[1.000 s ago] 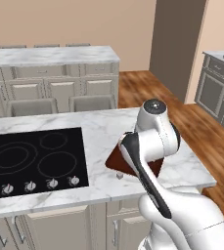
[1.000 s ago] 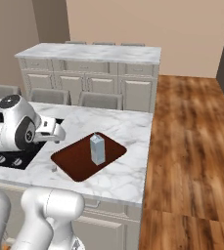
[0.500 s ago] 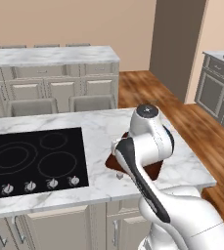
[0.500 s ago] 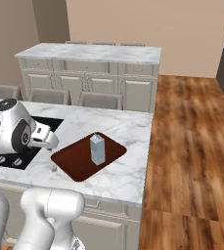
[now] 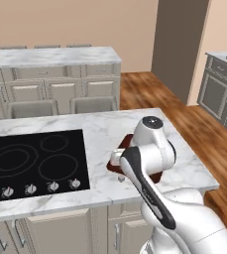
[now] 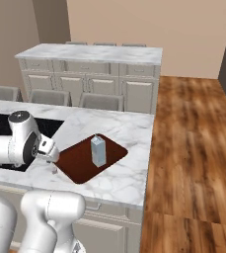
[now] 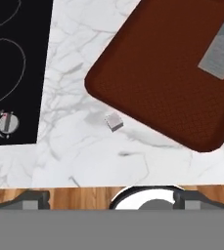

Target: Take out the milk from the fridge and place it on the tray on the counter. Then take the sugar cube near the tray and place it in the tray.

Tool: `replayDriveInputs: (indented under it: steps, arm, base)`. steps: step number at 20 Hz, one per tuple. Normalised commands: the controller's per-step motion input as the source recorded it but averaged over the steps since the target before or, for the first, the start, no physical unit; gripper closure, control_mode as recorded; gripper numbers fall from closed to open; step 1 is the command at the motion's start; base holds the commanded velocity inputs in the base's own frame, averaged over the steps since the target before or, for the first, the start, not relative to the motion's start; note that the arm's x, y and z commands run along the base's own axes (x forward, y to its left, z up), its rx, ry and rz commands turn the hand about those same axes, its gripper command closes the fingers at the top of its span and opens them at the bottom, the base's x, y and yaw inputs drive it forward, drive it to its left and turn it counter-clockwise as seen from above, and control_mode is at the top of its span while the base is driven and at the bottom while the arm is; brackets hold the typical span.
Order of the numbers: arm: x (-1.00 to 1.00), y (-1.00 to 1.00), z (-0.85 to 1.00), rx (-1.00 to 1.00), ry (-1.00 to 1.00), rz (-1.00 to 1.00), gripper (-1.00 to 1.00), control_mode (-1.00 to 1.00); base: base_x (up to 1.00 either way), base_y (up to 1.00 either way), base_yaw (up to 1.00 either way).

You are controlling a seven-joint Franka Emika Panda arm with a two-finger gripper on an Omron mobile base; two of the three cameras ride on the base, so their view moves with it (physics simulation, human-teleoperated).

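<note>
While the milk (image 6: 98,151) stands on the tray (image 6: 75,160), the sugar cube (image 7: 114,121) lies seemingly just beside it.

Even soft lighting, faint shadows, no glare; rendered, slightly blurry.

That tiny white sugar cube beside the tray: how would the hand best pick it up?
Probably straight down from above, pinching two opposite flat faces. The sugar cube lies alone on the marbled counter, just off the tray edge, so it is best to close across the faces that run toward the tray, so no finger has to fit into that narrow gap.
</note>
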Motion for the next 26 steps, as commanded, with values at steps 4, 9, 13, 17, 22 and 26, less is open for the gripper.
replayDriveInputs:
  steps: [4, 9, 13, 17, 22, 26]
  arm:
    - [0.0, 0.14, -0.23, 0.0, 0.09, -0.14, -1.0, -1.0]
    - [0.04, 0.08, -0.23, 0.02, 0.06, -0.21, -1.0, -1.0]
    - [0.14, 0.0, -0.31, 0.0, 0.04, -0.1, -1.0, -1.0]
    - [0.27, 0.0, -0.32, 0.0, 0.01, -0.04, -1.0, -1.0]
    - [0.41, 0.0, -0.36, 0.0, 0.05, 0.0, -1.0, -1.0]
    - [0.35, 0.0, -0.34, 0.0, 0.05, 0.0, -1.0, -1.0]
  base:
    - [0.0, 0.0, 0.0]
    - [0.0, 0.0, 0.0]
    - [0.0, 0.0, 0.0]
    - [0.0, 0.0, 0.0]
    - [0.0, 0.0, 0.0]
    - [0.0, 0.0, 0.0]
